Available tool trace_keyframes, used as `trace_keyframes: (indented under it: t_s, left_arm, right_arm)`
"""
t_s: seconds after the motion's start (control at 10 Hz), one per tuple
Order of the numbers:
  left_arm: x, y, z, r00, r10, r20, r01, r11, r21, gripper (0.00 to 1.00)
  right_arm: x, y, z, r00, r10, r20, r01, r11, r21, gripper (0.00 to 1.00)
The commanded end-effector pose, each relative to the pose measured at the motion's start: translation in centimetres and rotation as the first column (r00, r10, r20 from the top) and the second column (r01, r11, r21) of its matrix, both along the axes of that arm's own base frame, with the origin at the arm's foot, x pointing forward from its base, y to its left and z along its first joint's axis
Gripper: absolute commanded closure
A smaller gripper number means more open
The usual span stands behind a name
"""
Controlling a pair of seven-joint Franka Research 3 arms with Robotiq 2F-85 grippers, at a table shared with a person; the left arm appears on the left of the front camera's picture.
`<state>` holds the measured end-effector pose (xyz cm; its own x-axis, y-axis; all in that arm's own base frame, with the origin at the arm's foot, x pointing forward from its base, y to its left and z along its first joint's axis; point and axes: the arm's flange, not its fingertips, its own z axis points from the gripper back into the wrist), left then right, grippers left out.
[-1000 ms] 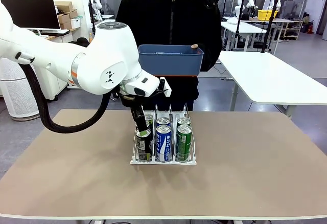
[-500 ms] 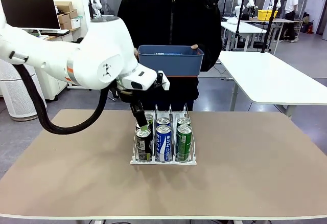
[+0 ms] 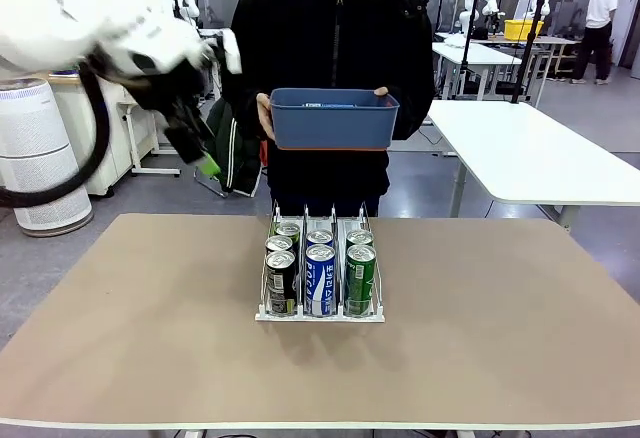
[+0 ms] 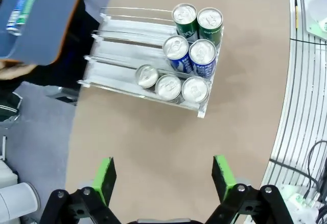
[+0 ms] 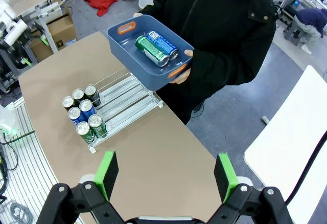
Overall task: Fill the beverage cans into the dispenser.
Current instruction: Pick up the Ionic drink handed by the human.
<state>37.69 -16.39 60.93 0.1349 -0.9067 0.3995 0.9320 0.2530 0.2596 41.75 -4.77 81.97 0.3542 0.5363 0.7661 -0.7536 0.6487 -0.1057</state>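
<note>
1. While the left pincer (image 4: 163, 175) hangs high above the worktop (image 3: 480, 298), its jaws gape wide, empty.
2. Right pincer (image 5: 166, 168): equally wide, holding nothing.
3. Seven beverage cans (image 3: 320, 276) stand in the dispenser (image 3: 320, 316) mid-worktop, three, two and two by lane.
4. A person holds a blue tub (image 3: 333, 123) containing more cans (image 5: 156, 47) beyond the far edge.

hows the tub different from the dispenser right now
The tub is solid blue plastic; the dispenser is white wire with three lanes. A person's hands hold the tub up in the air; the dispenser sits on the table. The tub cans lie on their sides; the dispenser cans stand upright. Both hold cans.
</note>
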Motion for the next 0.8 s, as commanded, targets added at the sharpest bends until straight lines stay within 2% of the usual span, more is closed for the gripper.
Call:
trace_keyframes:
  t_s: [0.0, 0.1, 0.2, 0.4, 0.5, 0.6, 0.7]
  left_arm:
    - [-0.3, 3.0, 3.1, 0.999, -0.036, -0.007, 0.035, 0.999, -0.032, 0.0]
    - [-0.2, 4.6, 4.9, 0.999, -0.044, 0.007, 0.045, 0.996, -0.078, 0.0]
    - [-0.4, 5.9, 6.7, 0.997, -0.018, 0.081, 0.026, 0.995, -0.097, 0.0]
    - [-0.6, 7.4, 9.6, 0.984, 0.043, 0.175, -0.017, 0.989, -0.146, 0.0]
    - [-0.6, 8.2, 10.7, 0.977, 0.106, 0.184, -0.068, 0.976, -0.205, 0.0]
    - [-0.4, 8.5, 11.4, 0.976, 0.149, 0.16, -0.105, 0.961, -0.258, 0.0]
    - [-0.3, 8.5, 11.7, 0.977, 0.138, 0.164, -0.09, 0.959, -0.27, 0.0]
  right_arm:
    - [0.0, 0.1, -0.1, 1.0, -0.003, 0.002, 0.003, 1.0, 0.001, 0.0]
    - [0.0, 0.1, -0.1, 1.0, -0.003, 0.002, 0.003, 1.0, 0.001, 0.0]
    - [0.0, 0.1, -0.1, 1.0, -0.003, 0.002, 0.003, 1.0, 0.001, 0.0]
    - [0.0, 0.1, -0.1, 1.0, -0.003, 0.002, 0.003, 1.0, 0.001, 0.0]
    - [0.0, 0.1, -0.1, 1.0, -0.003, 0.002, 0.003, 1.0, 0.001, 0.0]
    - [0.0, 0.1, -0.1, 1.0, -0.003, 0.002, 0.003, 1.0, 0.001, 0.0]
    - [0.0, 0.1, -0.1, 1.0, -0.003, 0.002, 0.003, 1.0, 0.001, 0.0]
